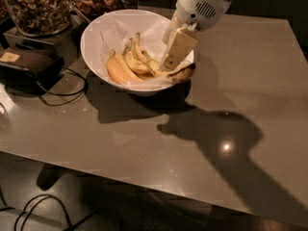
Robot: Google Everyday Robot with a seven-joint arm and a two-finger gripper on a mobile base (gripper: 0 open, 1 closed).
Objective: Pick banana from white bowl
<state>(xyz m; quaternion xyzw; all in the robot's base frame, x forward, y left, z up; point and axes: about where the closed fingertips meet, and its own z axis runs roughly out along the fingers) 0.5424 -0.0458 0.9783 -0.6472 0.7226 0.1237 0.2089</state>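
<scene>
The white bowl (pixel 98 29) stands at the back left of the table, lined with white paper. Several bananas lie in it. The longest banana (pixel 177 74), speckled with a dark tip, lies along the bowl's right front side with its tip over the rim. An orange-tinted banana (pixel 115 72) and shorter yellow bananas (pixel 137 61) lie to its left. My gripper (pixel 169 64) reaches down into the bowl's right side from the white arm (pixel 204 4) above, right at the longest banana's inner part, which it partly hides.
Glass jars of nuts (pixel 36 6) stand behind the bowl at the back left. A dark box (pixel 29 64) with cables (pixel 72 88) sits left of the bowl. The grey table (pixel 231 105) extends right and forward; its front edge runs diagonally across the lower view.
</scene>
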